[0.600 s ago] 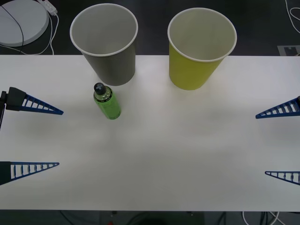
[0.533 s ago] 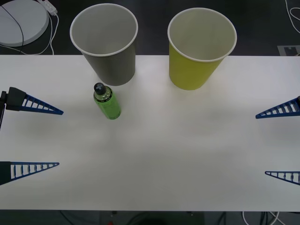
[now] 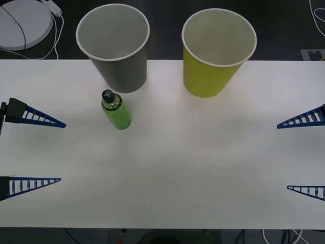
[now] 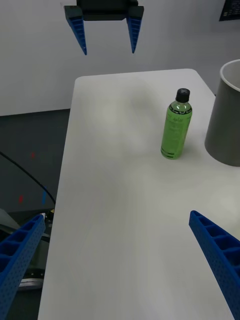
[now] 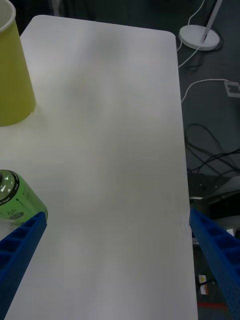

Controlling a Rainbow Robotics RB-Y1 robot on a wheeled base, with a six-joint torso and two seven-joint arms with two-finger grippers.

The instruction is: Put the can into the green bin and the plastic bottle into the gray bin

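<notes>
The plastic bottle (image 3: pixel 116 109) stands upright on the white table (image 3: pixel 172 168), with green liquid and a black cap, just in front of the gray bin (image 3: pixel 114 46). To the right of the gray bin stands the green bin (image 3: pixel 218 51). My left gripper (image 3: pixel 62 152) is open at the table's left edge, level with the bottle and apart from it. My right gripper (image 3: pixel 283 156) is open at the right edge. The right wrist view has the bottle (image 4: pixel 176 125) beside the gray bin (image 4: pixel 227 120). The left wrist view catches the bottle (image 5: pixel 17 202) and green bin (image 5: pixel 10 75). The can is out of view.
A white round base (image 3: pixel 23 23) with a cable lies on the dark floor behind the table's left corner. Cables (image 5: pixel 210 160) run over the floor past the table's right edge. Bare tabletop spreads in front of both bins.
My left gripper has drawn back slightly toward the left edge. The bottle, both bins and the right gripper have not moved.
</notes>
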